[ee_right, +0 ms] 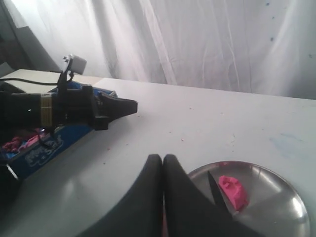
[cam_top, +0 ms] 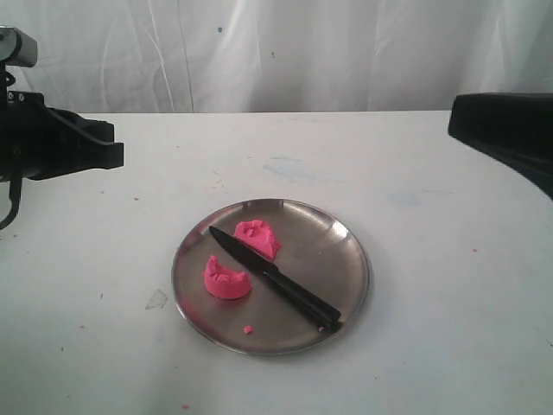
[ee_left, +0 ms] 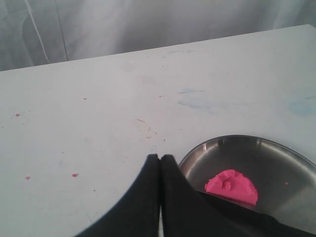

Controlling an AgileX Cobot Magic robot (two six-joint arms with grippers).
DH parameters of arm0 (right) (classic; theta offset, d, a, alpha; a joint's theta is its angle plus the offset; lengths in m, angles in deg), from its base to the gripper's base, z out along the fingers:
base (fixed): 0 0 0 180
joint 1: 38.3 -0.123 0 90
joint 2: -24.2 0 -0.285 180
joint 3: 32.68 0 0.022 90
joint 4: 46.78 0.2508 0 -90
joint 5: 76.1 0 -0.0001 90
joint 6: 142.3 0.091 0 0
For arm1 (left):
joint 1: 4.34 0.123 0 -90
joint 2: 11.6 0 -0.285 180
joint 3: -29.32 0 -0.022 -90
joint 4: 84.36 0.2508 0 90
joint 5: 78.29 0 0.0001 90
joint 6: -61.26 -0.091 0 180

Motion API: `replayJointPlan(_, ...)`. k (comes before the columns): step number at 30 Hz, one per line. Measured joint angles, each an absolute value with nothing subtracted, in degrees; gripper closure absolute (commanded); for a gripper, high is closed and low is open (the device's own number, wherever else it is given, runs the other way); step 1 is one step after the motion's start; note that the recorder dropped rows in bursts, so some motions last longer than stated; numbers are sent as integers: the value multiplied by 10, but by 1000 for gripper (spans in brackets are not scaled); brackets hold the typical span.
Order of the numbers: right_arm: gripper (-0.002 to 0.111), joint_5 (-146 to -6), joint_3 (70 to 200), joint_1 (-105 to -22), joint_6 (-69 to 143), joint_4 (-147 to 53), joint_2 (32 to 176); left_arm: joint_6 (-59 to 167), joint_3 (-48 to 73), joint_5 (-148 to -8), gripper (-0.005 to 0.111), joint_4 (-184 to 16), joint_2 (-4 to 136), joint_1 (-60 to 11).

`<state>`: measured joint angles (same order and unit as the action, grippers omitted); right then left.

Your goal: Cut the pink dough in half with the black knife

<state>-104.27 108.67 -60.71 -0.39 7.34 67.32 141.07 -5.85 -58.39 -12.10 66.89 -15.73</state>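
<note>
The pink dough [cam_top: 257, 238] lies in 2 halves on the steel plate [cam_top: 354, 251], nearer the counter's [cam_top: 432, 173] front edge, with the black knife [cam_top: 275, 278] flat between them. The left claw [ee_left: 160, 158] and right claw [ee_right: 163, 157] are both pressed together, empty.

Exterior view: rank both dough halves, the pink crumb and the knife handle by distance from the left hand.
1. Far dough half, back of plate, and near dough half, plate's left: too close to call.
2. Pink crumb, plate's front.
3. Knife handle, front right.
</note>
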Motion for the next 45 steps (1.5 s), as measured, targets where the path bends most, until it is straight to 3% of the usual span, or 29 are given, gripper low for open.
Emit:
replayJointPlan(5,108,-984,1037,-607,79,-5,642,1411,-59,-584,107,-121,669,-157)
replayJointPlan(15,108,-917,898,-591,455,-409,539,1411,-59,-584,107,-121,669,-157)
replayJointPlan(29,108,-833,714,-584,407,-434,392,1411,-59,-584,107,-121,669,-157)
replayJointPlan(45,108,-896,704,-546,359,-409,323,1411,-59,-584,107,-121,669,-157)
